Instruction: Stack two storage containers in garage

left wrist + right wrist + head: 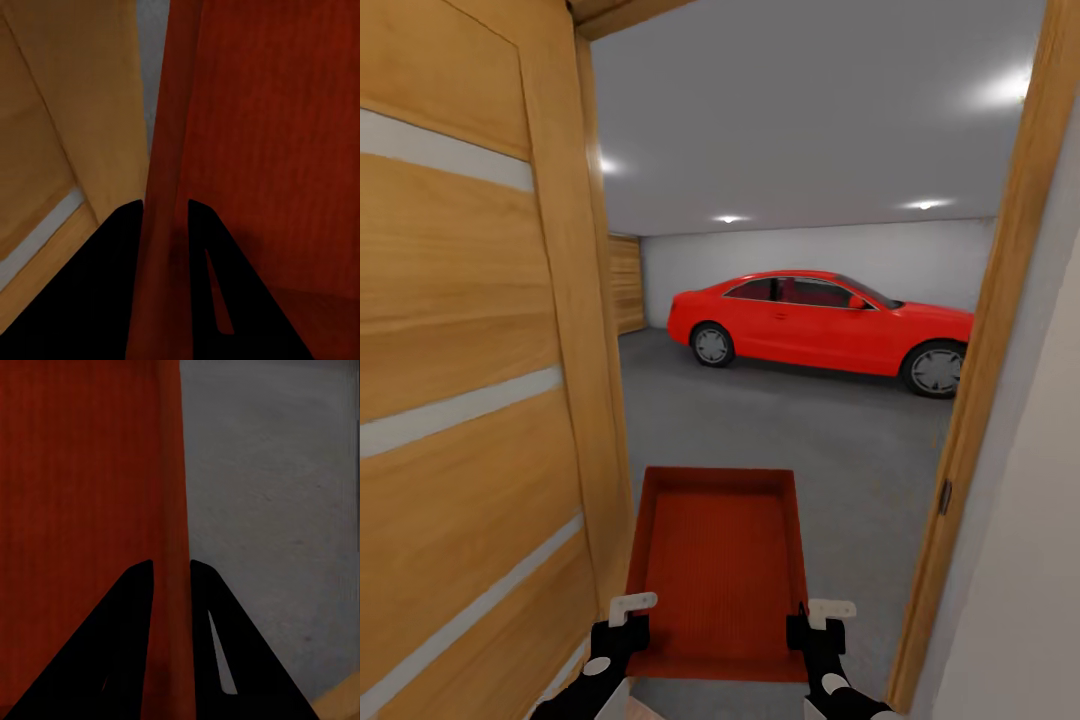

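Note:
One orange-red storage container [720, 560] hangs level in front of me, carried by both arms above the garage's dark grey floor [790, 430]. My left gripper [628, 625] is shut on its left side wall near the near corner. The right gripper [812, 625] is shut on the right side wall. In the left wrist view the black fingers [124, 247] pinch the thin red wall [169, 135] of the container [277, 135]. The right wrist view has the right gripper [171, 564] clamped on the container [82, 487] wall the same way, with grey floor [270, 510] beyond.
I stand in a doorway. A wooden-plank door [470, 400] stands close on the left, almost touching the container. The wooden door frame [980, 400] and a pale wall [1040, 560] are on the right. A red car [820, 320] is parked across the far garage.

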`<state>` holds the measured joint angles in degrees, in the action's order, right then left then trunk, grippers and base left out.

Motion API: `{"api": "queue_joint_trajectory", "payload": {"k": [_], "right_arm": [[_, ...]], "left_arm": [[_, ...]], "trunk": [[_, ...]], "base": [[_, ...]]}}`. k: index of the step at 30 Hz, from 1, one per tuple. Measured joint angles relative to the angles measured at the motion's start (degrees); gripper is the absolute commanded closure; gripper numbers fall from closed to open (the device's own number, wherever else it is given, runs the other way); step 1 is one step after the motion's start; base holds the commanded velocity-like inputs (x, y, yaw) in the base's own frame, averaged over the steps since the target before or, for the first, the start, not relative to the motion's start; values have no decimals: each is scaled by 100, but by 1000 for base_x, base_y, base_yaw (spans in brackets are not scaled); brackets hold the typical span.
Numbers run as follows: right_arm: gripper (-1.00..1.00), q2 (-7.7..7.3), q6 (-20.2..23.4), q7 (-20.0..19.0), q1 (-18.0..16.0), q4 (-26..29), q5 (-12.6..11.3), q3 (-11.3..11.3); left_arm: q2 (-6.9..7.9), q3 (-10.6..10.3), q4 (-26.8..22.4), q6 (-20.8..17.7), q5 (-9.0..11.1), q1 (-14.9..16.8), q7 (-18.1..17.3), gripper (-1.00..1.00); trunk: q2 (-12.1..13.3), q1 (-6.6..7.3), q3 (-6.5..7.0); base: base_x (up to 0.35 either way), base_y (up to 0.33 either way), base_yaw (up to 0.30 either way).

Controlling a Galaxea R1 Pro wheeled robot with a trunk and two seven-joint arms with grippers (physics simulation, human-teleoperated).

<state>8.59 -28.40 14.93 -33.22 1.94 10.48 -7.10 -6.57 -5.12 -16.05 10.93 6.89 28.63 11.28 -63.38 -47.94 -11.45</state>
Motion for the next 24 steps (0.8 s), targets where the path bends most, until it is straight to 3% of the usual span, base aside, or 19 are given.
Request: {"api": "queue_joint_trajectory", "payload": {"k": [24], "right_arm": [[100, 8, -7, 17, 0, -11, 2, 1]], "left_arm": [[8, 0, -3, -14, -13, 0, -8, 100]], "trunk": [[0, 0, 0]], "base": [[242, 280, -280]]}}
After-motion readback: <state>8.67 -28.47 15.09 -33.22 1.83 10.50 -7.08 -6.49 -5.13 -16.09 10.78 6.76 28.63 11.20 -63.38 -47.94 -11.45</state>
